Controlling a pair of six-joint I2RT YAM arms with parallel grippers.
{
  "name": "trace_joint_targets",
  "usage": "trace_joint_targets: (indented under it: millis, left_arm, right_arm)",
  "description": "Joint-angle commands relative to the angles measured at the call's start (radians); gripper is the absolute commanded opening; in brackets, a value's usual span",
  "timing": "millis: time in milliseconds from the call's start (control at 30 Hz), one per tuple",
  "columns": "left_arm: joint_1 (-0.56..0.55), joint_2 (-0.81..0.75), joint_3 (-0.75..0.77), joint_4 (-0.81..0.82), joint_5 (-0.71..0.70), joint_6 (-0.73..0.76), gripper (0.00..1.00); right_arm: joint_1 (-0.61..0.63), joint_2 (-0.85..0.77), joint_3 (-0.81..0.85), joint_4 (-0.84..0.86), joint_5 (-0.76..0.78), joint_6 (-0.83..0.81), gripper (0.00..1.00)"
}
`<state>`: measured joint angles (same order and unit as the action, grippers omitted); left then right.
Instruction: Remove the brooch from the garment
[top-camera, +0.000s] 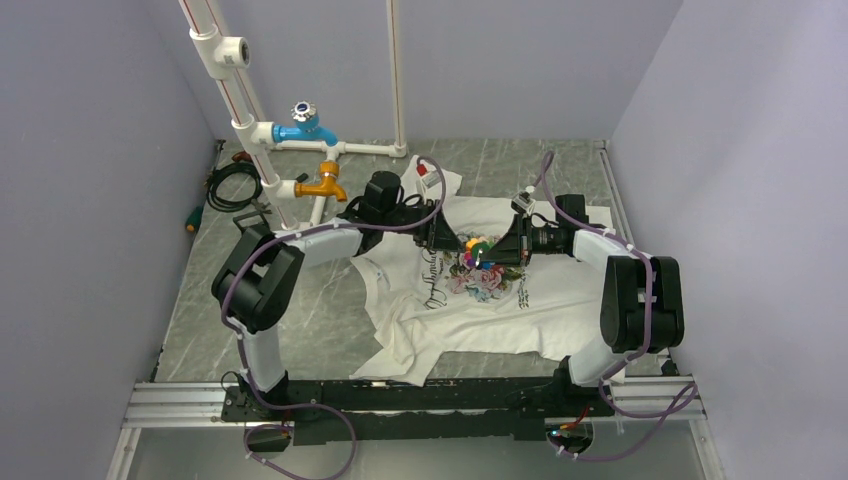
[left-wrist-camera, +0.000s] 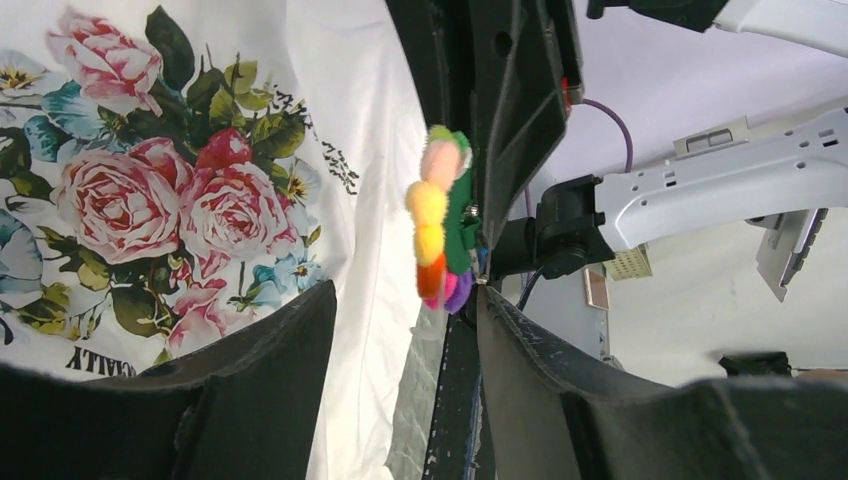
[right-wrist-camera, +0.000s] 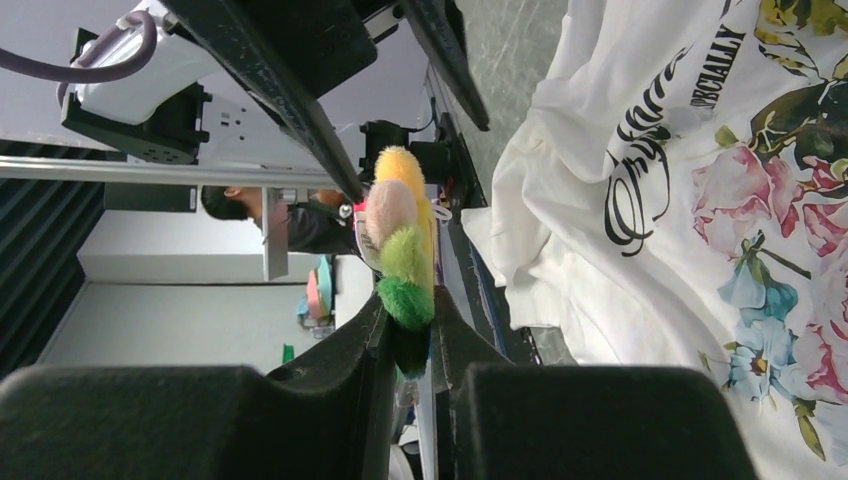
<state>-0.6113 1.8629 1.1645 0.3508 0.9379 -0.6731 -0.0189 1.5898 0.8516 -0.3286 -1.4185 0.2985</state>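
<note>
Cell is boxed in by plain pale lilac walls (top-camera: 90, 200) on three sides. The worktop (top-camera: 325, 330) is grey marble-pattern, with an aluminium rail (top-camera: 180, 405) along the near edge carrying both arm bases. Back-left there's a white PVC pipe rig (top-camera: 245, 110) with a blue valve (top-camera: 303, 128) and a brass tap (top-camera: 325, 183), and a coiled black cable (top-camera: 232, 185) lies on the worktop beside it. The garment (top-camera: 480, 320) is mid-worktop, print side up, mostly flat, bunched at the near-left hem. Left arm (top-camera: 262, 280) and right arm (top-camera: 640, 300) both reach in and meet nose to nose over the floral print. Right hand (right-wrist-camera: 408, 310) is clenched on the brooch (left-wrist-camera: 440, 225), fingers pinching it edge-on by its lower part. Left hand (left-wrist-camera: 408, 292) is released: wide gap between the fingers, with the brooch just beyond the fingertips, nearer to one finger (left-wrist-camera: 560, 380) than the other. The brooch is a cluster of fuzzy pink, yellow, orange, green and purple balls, held up above the print. In the right wrist view it sits against the room background, with shirt fabric off to one side. Can't tell whether it's still pinned to the cloth.
</note>
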Motion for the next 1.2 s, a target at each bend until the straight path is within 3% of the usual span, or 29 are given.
trace_joint_targets:
  millis: [0, 333, 600, 1167]
  left_arm:
    - [-0.006, -0.085, -0.012, 0.108, 0.032, 0.016, 0.59]
    - [-0.045, -0.041, 0.038, 0.122, 0.070, 0.022, 0.57]
    - [-0.063, -0.011, 0.072, 0.086, 0.068, 0.037, 0.49]
    - [-0.067, 0.025, 0.081, 0.064, 0.054, 0.030, 0.56]
  right_arm:
    - [-0.004, 0.010, 0.027, 0.008, -0.037, -0.018, 0.00]
    - [-0.006, 0.014, 0.052, -0.044, -0.059, -0.067, 0.00]
    - [-0.006, -0.002, 0.036, 0.001, -0.040, -0.025, 0.00]
    - [-0.004, -0.013, 0.049, -0.055, -0.060, -0.091, 0.00]
